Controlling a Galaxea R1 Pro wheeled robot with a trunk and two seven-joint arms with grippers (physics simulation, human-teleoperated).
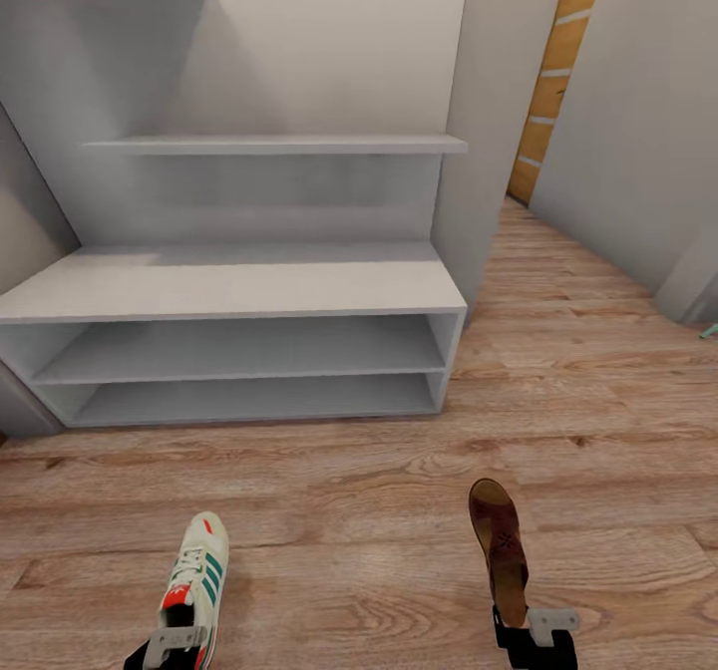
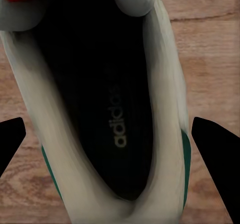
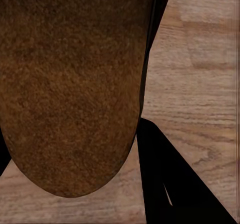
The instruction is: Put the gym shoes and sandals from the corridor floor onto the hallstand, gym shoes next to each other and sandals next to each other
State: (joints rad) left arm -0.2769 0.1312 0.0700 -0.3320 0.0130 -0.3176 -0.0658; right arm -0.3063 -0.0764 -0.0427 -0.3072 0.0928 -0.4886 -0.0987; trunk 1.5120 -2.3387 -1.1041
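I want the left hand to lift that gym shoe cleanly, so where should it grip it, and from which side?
Grip the gym shoe at the heel end of its collar, coming from above. It sits upright with its opening facing up, and in the left wrist view the left hand has a dark finger outside each sidewall, so closing across the narrow heel looks the likeliest secure hold.
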